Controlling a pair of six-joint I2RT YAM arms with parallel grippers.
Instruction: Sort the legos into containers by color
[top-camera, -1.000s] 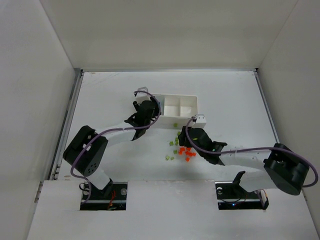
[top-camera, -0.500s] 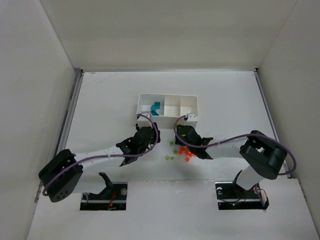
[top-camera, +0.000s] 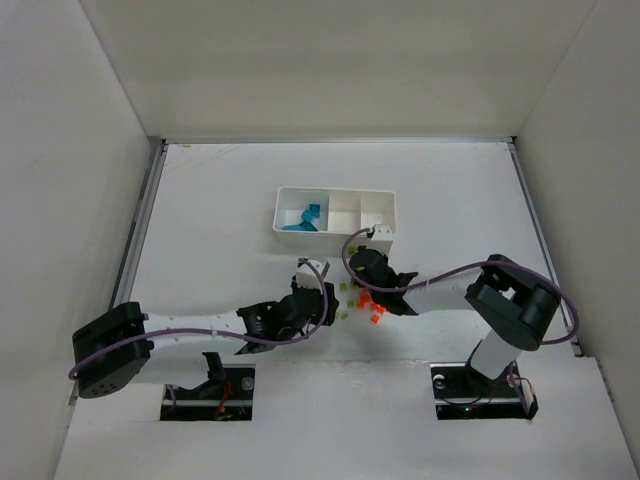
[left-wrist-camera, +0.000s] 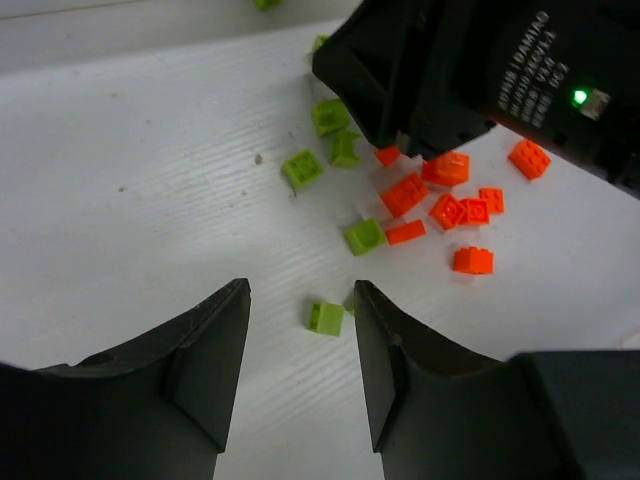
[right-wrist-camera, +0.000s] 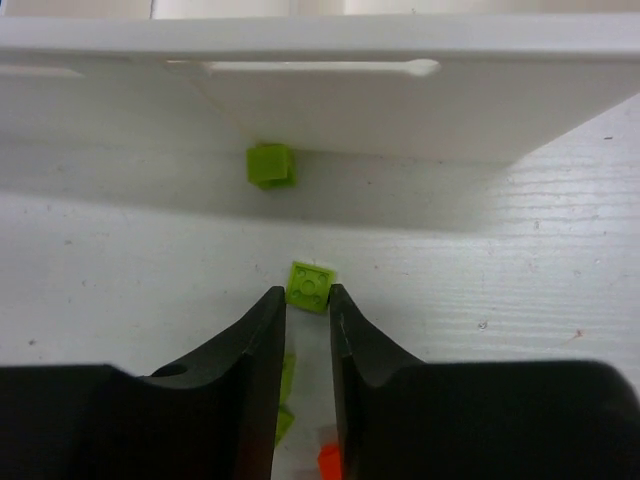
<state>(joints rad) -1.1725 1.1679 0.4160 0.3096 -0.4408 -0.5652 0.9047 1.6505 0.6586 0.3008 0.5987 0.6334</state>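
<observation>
Legos in lime green are what both arms now work among. The right fingers (right-wrist-camera: 265, 345) stand a narrow gap apart with one green lego (right-wrist-camera: 310, 285) right at their tips; I cannot tell whether they pinch it or only frame it. The left fingers (left-wrist-camera: 210, 340) are part open and hold nothing. A second green lego (left-wrist-camera: 325, 317) lies just ahead of their gap, nearer the right-hand finger. A third green lego (right-wrist-camera: 270, 165) rests against the outer wall of the tray (right-wrist-camera: 400, 100).

A second ago the left arm reached over the tray's left compartment. It has since drawn back to the loose pile, and teal legos (top-camera: 308, 218) now show in that compartment. The right arm has lowered toward the green legos nearer the tray.

I judge that teal is sorted, since none shows loose outside the tray. Green and orange are still to go, scattered close together between the two arms. From above, the middle and right compartments show no colour yet. With both arms crowding one small pile, they could bump each other.

The white surface (top-camera: 220, 200) has a faint grain and a dark speck or two. Plain white walls (top-camera: 60, 150) box it in on the left, back and right, and a metal rail (top-camera: 140, 235) runs along its left edge.
</observation>
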